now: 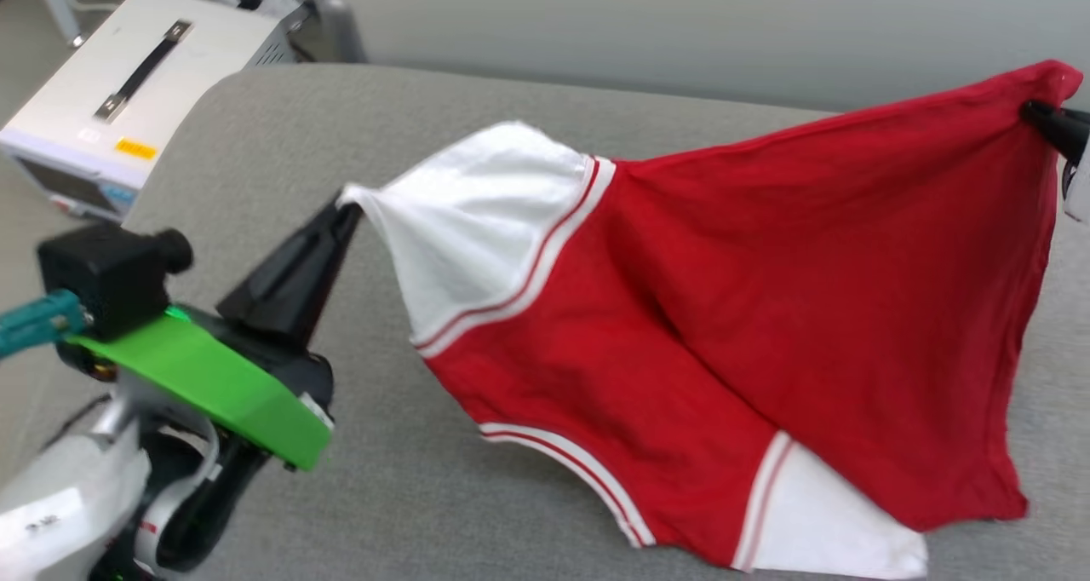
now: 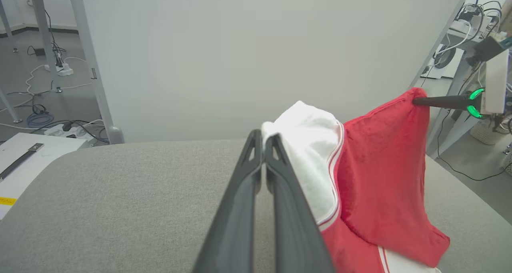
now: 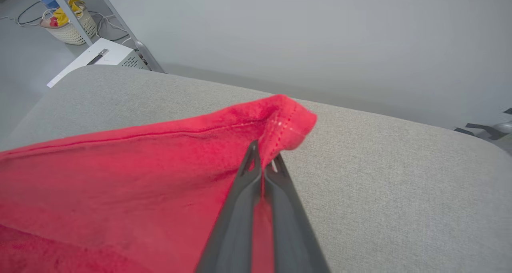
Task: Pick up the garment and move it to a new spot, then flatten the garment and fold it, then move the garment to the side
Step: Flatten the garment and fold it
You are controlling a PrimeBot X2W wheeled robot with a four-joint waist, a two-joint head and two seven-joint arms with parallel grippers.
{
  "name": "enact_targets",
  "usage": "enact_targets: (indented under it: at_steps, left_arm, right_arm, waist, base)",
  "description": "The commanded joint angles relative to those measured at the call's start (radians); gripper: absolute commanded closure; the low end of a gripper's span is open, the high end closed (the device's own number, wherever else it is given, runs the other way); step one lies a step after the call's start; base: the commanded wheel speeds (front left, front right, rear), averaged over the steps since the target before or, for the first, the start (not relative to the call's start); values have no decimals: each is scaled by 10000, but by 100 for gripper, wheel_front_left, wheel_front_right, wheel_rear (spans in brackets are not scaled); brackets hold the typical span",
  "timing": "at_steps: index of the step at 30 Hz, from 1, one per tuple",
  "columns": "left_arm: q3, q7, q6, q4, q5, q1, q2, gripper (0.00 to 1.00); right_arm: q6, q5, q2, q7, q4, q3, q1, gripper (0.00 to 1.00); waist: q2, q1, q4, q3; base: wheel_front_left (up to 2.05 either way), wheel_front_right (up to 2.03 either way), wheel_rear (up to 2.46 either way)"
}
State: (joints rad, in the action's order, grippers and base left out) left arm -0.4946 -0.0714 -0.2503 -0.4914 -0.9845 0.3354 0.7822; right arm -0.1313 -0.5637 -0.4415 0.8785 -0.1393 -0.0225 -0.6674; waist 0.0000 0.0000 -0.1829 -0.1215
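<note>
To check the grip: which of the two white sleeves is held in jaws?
The upper sleeve, lifted off the grey cushion: the left gripper has its jaws shut on the sleeve's tip. The lower sleeve lies free on the cushion.

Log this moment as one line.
left claw: shut on white sleeve; right claw: shut on red corner; garment: stretched between them over grey surface

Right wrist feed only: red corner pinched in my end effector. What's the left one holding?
Observer: The left end effector is shut on the edge of a white sleeve of the garment.
Operator: Shirt fully lifted?
Observer: No. Its lower part, with the other white sleeve, lies on the grey cushion.
Operator: Lettering showing?
Observer: None in the head view; plain red faces the camera.
</note>
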Motion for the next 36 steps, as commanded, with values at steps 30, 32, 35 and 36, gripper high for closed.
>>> enact_targets:
  at_steps: [30,32,35,36]
  left_arm:
    - [1812,-1247,628,1912,715,6957,893,100]
    - [1700,-1456,952,2460,867,7713,974,100]
    - [1470,-1710,1502,3428,1223,8997,1024,100]
    - [1367,-1780,1728,3847,1386,9576,983,100]
  right_arm:
    - [6,208,221,-1757,2481,-249,-2370,100]
    - [6,405,222,-2112,2170,-188,-2861,100]
    - [6,712,226,-2644,1545,-50,-3657,100]
    - [6,798,265,-2847,1264,-60,-4014,100]
  waist:
    - [0,0,2932,-1972]
    - [0,0,3007,-2429]
    - [0,0,3103,-3066]
    - [0,0,3126,-3342]
  base:
    - [0,0,0]
    - [0,0,0]
    - [0,0,0]
    - [0,0,0]
